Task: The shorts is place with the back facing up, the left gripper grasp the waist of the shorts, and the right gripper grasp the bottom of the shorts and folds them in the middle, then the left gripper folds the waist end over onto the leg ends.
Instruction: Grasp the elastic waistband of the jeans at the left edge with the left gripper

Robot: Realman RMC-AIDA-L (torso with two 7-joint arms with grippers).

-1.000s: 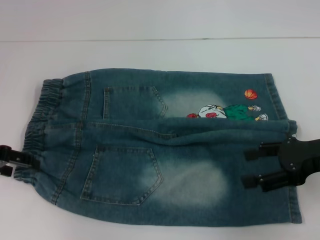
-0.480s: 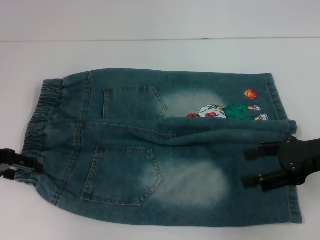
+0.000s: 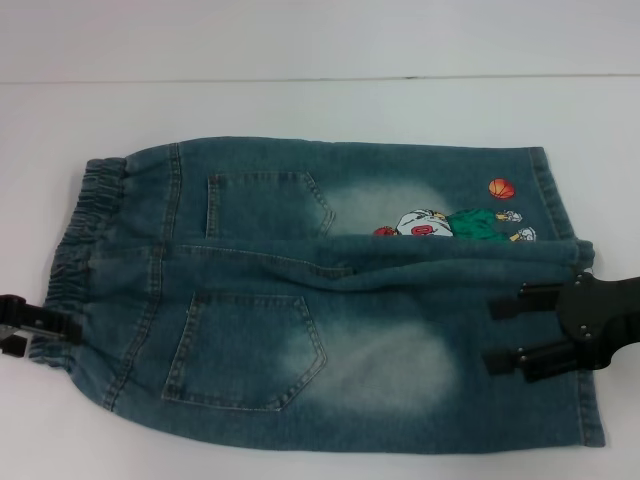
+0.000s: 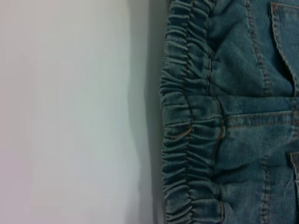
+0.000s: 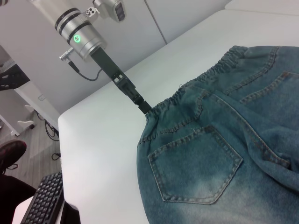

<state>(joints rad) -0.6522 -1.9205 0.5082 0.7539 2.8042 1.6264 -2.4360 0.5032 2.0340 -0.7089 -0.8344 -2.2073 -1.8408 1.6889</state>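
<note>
Faded blue-green denim shorts (image 3: pixel 320 290) lie flat on the white table (image 3: pixel 320 50), pockets up. The black left gripper (image 3: pixel 35 328) touches the ruffled elastic waist (image 3: pixel 75 255) — the black right gripper (image 3: pixel 505 335) hangs over the hemmed leg end, fingers spread apart.

L gripper (image 5: pixel 145 108): thin black bar w/ small screws, off a silver wrist cylinder w/ green light + dark cable. R gripper (image 3: pixel 505 335): black, 2 blunt fingers, screw heads on body.
</note>
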